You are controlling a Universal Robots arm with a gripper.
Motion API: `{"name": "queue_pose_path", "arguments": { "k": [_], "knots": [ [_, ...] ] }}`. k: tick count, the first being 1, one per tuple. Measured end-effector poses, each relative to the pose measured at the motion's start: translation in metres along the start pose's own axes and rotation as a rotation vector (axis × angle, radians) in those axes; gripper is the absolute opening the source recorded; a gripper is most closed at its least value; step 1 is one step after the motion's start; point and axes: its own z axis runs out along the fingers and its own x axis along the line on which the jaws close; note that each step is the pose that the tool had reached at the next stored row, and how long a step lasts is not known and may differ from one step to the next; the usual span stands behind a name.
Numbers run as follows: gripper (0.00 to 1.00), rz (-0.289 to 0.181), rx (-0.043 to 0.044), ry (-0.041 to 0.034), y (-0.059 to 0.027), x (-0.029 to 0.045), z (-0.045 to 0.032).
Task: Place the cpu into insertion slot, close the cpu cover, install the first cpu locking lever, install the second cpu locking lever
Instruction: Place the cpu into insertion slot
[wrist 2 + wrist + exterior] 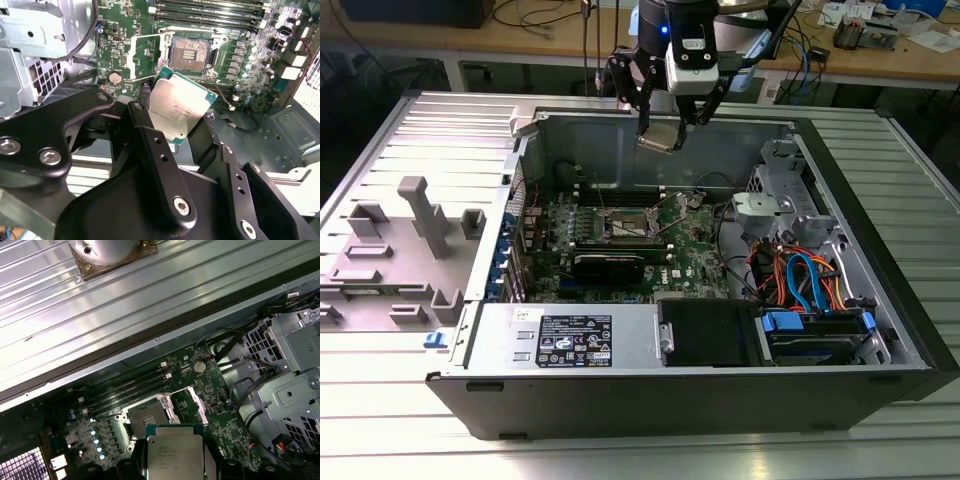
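Tool [665, 128] clamped on cpu [181, 107] above uncovered insertion slot [189, 52]; memory slots [210, 12] just beside it, cables [800, 275] at the exterior view's right.

Ribbed metal table [400, 440], open computer case [650, 400] on it, grey blocks [425, 215] beside

cpu [182, 107]: square chip, silver lid, green edge, tilted, held aloft, clear of socket. insertion slot [190, 52]: small dark square, metal rim, lying flat, uncovered, contacts exposed. cpu cover [162, 50]: thin metal frame, swung open, standing beside slot.
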Motion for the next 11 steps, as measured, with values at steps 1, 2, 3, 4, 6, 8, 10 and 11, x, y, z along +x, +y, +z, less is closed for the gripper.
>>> {"name": "queue_pose_path", "arguments": {
  "k": [1, 2, 3, 4, 6, 8, 10, 11],
  "knots": [
    [0.55, 0.012, -0.0002, -0.0011, 0.0000, 0.0000, 0.0000],
    [0.55, 0.021, -0.0004, -0.0019, -0.0001, 0.0000, 0.0001],
    [0.55, 0.037, -0.0006, -0.0033, -0.0002, 0.0000, 0.0001],
    [0.55, 0.059, -0.0009, -0.0053, -0.0002, -0.0001, 0.0002],
    [0.55, 0.084, -0.0015, -0.0075, -0.0003, -0.0001, 0.0003],
    [0.55, 0.116, -0.0023, -0.0103, -0.0003, -0.0001, 0.0004],
    [0.55, 0.139, -0.0027, -0.0124, -0.0003, -0.0001, 0.0006],
    [0.55, 0.154, -0.0030, -0.0138, -0.0003, -0.0001, 0.0006]
  ]
}}
